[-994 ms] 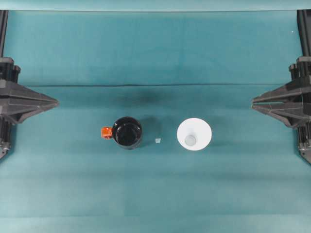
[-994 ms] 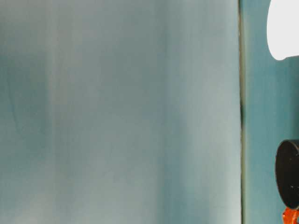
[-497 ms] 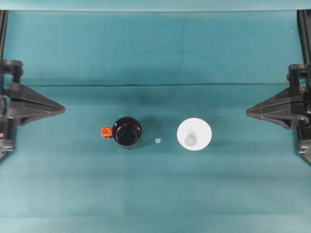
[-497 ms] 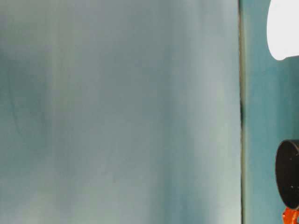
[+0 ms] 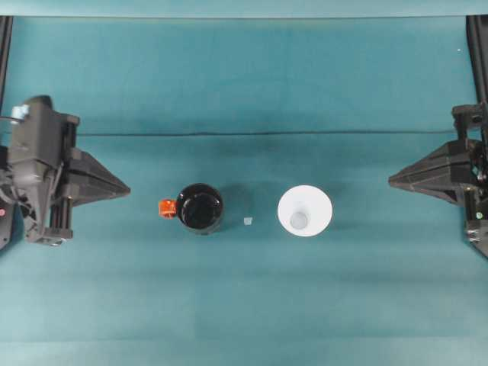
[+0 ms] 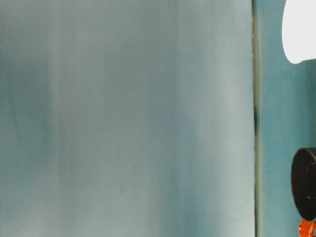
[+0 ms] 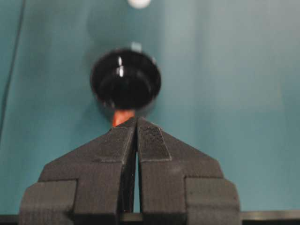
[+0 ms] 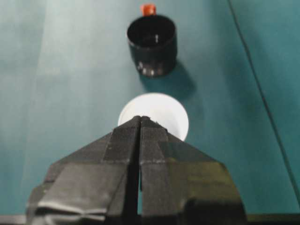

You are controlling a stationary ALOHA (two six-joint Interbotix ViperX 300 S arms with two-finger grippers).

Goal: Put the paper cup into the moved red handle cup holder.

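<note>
At the left edge of the overhead frame my left end effector points its tip toward the centre, and in the left wrist view its pads are pressed together with only a hairline slit between them, gripping nothing. It lines up with the red handle cup holder, whose orange stub faces it; I judge that is a ready pose for shifting the holder by that stub. At the right edge of the overhead frame my right end effector is likewise closed to a point and empty, and from its wrist view it aims straight along the paper cup toward the holder beyond it. The paper cup stands upright, mouth up, right of centre on the table, well apart from both end effectors and near but not touching the holder. Between the two lies a tiny pale scrap, too slight, I think, to block anything. Nothing else stands in the way. Both end effectors would need to spread before any grasp, and the thin cup wall will likely crush if squeezed hard.
</note>
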